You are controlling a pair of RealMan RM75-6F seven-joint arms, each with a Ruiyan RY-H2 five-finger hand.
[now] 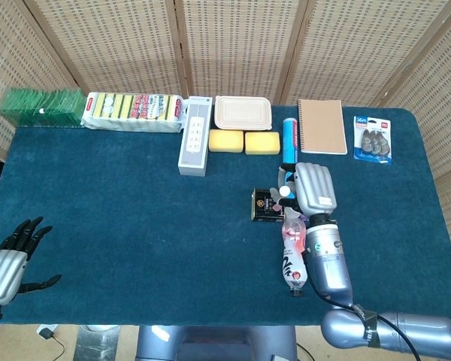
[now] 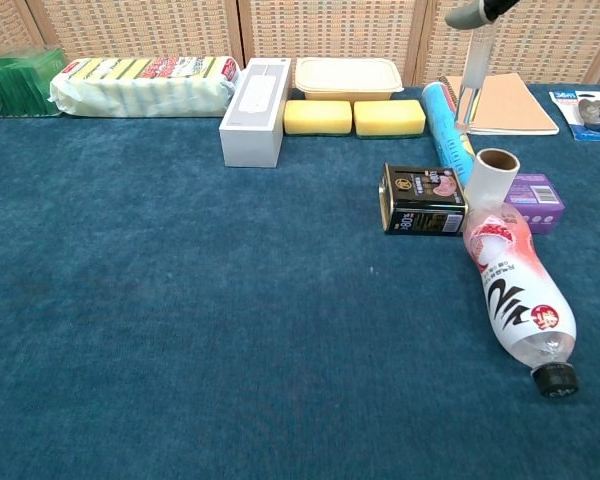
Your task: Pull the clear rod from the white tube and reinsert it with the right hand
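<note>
HEAD VIEW
Hands: two. The left hand (image 1: pixel 4 265) sits at the near left corner of the desk, its dark fingers (image 1: pixel 26 233) spread apart and holding nothing. The right hand (image 1: pixel 313 189) hovers over the middle right of the desk, back of the hand toward the camera; its fingers are hidden here.
Clear rod: not discernible in this view.
White tube: hidden under the right hand.
Counted items: two yellow sponges (image 1: pixel 243 141) side by side; one plastic bottle (image 1: pixel 293 256) lying flat; one black tin (image 1: pixel 267 204) just left of the hand; one tan notebook (image 1: pixel 322 126); one blue cylinder (image 1: pixel 289 140); one white power strip (image 1: pixel 195 135); one lidded food box (image 1: pixel 243 113).
Edges and open room: items line the far edge; the left half of the desk (image 1: pixel 120 241) offers open cloth.
Surface and room: dark blue cloth cover; woven wicker screens (image 1: pixel 233 45) behind.

CHEST VIEW
Right hand: only its fingers (image 2: pixel 470 12) show at the top edge, pinched on the upper end of the clear rod (image 2: pixel 474 78).
Clear rod: hangs near upright, fully out of the white tube (image 2: pixel 494 175), its lower tip above and behind the tube mouth.
White tube: one, upright, open end up, between the black tin and a purple box (image 2: pixel 536 196), touching the bottle base.
Open room: the near and left cloth areas are free.
</note>
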